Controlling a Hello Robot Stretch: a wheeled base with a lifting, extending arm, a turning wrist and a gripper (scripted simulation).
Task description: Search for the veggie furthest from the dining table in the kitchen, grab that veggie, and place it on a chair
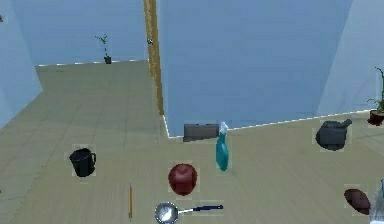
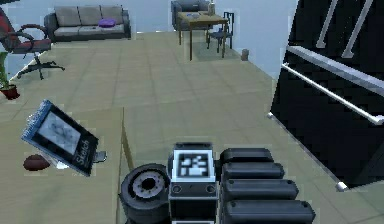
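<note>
Gripper (image 2: 146,190) first: tucked low beside the white marker square (image 2: 195,165), far end impossible to make out, so cannot tell whether holding anything. Search stage, by the look of it. Spotting a dark red round thing (image 1: 182,178) on the tabletop ahead, tomato or apple, hard to call, plus a brown oval lump (image 1: 355,198) at the forward view's right edge, possibly a potato. Leaves choosing, grabbing, carrying, then setting down on the chair (image 2: 222,32) beside the dining table (image 2: 196,27), well apart.

Round red thing (image 1: 182,179) lies on tabletop (image 1: 90,110); dark chair (image 2: 222,32) stands beside table (image 2: 196,22).
</note>
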